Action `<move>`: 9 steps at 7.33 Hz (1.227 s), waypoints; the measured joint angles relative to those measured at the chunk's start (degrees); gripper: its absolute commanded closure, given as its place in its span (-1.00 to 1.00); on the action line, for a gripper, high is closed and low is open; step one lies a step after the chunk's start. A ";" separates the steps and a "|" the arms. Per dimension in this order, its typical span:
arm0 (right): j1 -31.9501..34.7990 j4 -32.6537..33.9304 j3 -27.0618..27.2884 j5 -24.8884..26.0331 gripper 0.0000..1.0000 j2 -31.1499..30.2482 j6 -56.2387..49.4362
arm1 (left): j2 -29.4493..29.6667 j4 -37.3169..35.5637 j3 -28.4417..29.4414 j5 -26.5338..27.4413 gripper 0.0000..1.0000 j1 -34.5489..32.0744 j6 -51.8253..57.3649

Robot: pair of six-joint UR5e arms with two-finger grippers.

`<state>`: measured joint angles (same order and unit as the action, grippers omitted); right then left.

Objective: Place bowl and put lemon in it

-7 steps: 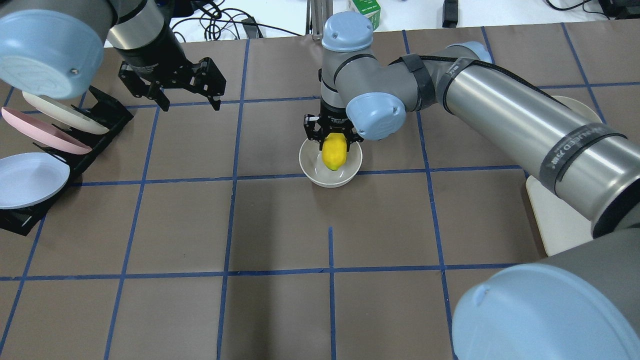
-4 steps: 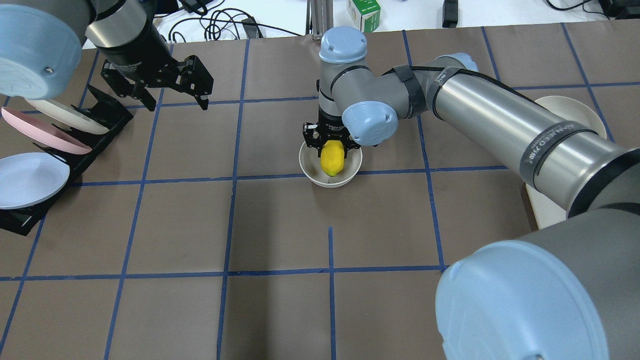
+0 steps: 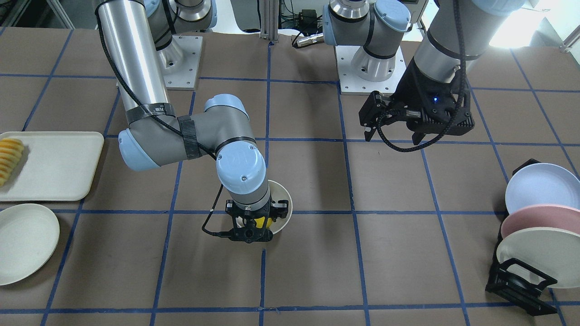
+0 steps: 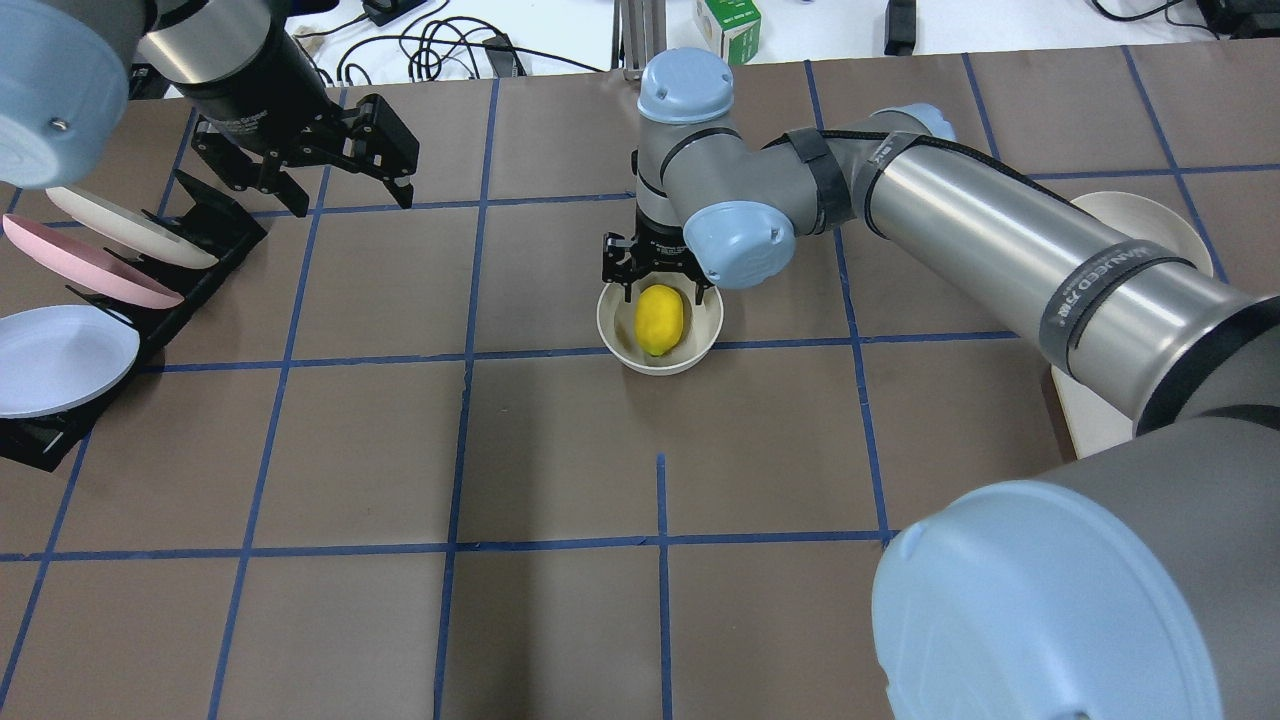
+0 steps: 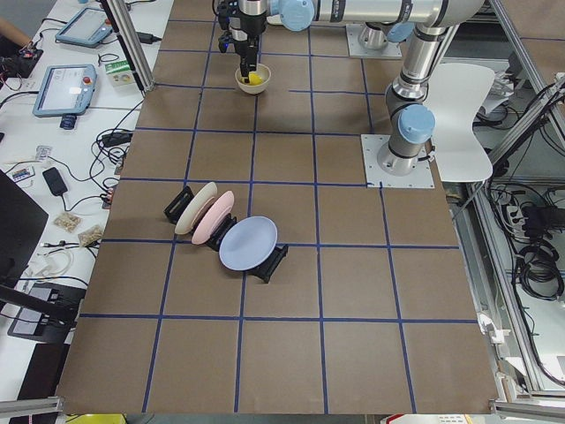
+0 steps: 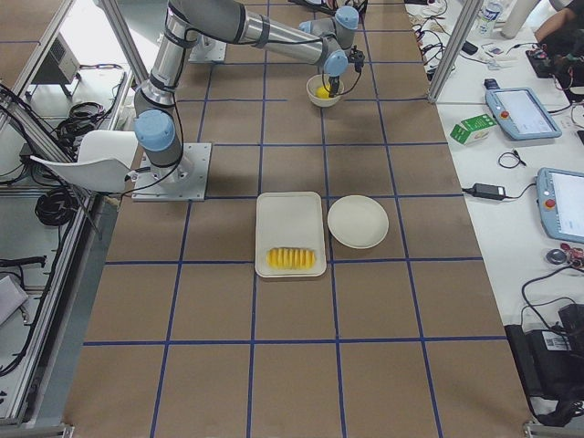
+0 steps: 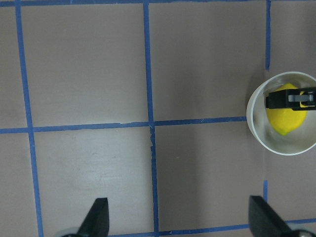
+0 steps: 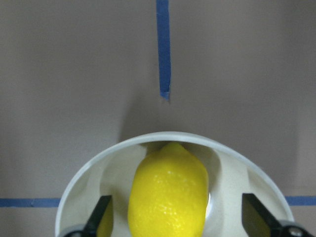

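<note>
The off-white bowl [image 4: 660, 366] stands on the table near the middle. The yellow lemon [image 4: 659, 319] lies inside it. My right gripper [image 4: 661, 281] hangs just above the bowl's far side, open, with a finger on each side of the lemon and not touching it. The right wrist view shows the lemon [image 8: 168, 192] in the bowl [image 8: 98, 168] between the spread fingertips [image 8: 101, 215]. My left gripper [image 4: 352, 203] is open and empty, far to the left near the plate rack. In the left wrist view the bowl [image 7: 254, 131] and lemon [image 7: 284, 121] show at the right edge.
A black rack [image 4: 205, 240] with cream, pink and light-blue plates stands at the left edge. A white tray [image 3: 54, 167] with a yellow-brown bread roll and a flat cream plate [image 3: 25, 242] lie on my right side. A green box [image 4: 728, 20] sits beyond the table.
My right gripper has opened and let the lemon go; it now rests lower, in the bowl. My left arm has barely moved.
</note>
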<state>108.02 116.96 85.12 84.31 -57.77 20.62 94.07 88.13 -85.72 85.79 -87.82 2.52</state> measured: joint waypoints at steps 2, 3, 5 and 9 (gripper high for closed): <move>-1.32 -5.64 -0.46 0.40 -1.00 -5.38 -0.15 | -0.44 1.54 0.24 0.36 -1.00 0.49 0.31; -3.97 -10.00 -1.05 0.55 -1.00 -9.13 -0.58 | -0.71 1.81 0.21 0.51 -1.00 0.52 0.35; -13.14 -17.85 -1.07 0.70 -1.00 -17.69 -2.11 | -0.95 1.94 0.11 0.62 -1.00 0.53 0.38; -20.75 -31.40 -0.63 1.49 -1.00 -28.76 -10.48 | -0.96 1.88 0.17 0.80 -1.00 0.47 0.38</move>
<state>87.27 85.56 84.50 85.80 -86.53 10.14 93.11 90.01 -85.55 86.59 -87.36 2.90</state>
